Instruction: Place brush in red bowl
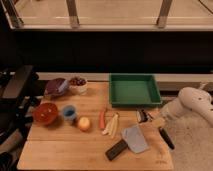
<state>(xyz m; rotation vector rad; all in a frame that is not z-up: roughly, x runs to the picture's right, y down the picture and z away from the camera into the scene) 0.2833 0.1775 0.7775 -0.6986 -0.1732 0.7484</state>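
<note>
The brush (166,139) shows as a thin black handle slanting down to the right over the board's right edge. Its upper end runs into my gripper (145,118), which is shut on it low above the wooden board, just below the green tray. The white arm reaches in from the right. The red bowl (46,113) sits at the board's far left, well away from the gripper, with nothing in it that I can make out.
A green tray (134,90) stands at the back right. A grey cleaver (128,142) lies in front of the gripper. A carrot (102,119), pale sticks (113,125), a round fruit (84,123), a blue cup (69,114), a purple bowl (56,86) and a small white bowl (78,85) fill the middle and left.
</note>
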